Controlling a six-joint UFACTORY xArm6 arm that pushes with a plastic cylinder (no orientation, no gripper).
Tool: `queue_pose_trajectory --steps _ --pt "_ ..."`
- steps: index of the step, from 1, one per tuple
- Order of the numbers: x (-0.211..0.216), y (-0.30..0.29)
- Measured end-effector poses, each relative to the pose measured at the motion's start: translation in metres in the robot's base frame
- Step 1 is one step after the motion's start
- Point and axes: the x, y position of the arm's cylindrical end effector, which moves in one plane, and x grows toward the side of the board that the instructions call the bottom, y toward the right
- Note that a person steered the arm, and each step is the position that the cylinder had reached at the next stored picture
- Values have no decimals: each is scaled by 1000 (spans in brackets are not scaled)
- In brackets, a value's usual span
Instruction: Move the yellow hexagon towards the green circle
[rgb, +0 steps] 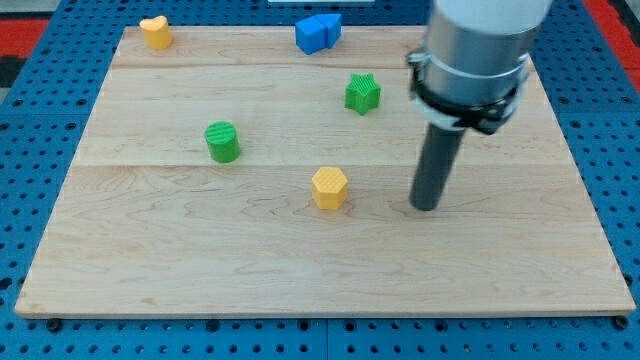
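The yellow hexagon (329, 187) sits near the middle of the wooden board (200, 260). The green circle (223, 141) stands up and to the left of it, well apart. My tip (426, 206) rests on the board to the right of the yellow hexagon, with a clear gap between them. The rod rises to the arm's grey body at the view's top right.
A green star (363, 93) lies above and right of the hexagon, left of the rod. A blue block (317, 32) sits at the top edge. A yellow heart (155, 32) sits at the top left corner. Blue pegboard surrounds the board.
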Motion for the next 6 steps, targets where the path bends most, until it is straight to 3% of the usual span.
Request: queue_pose_trajectory --steps 3,6 --pt "-32 -143" --pt "-69 -162"
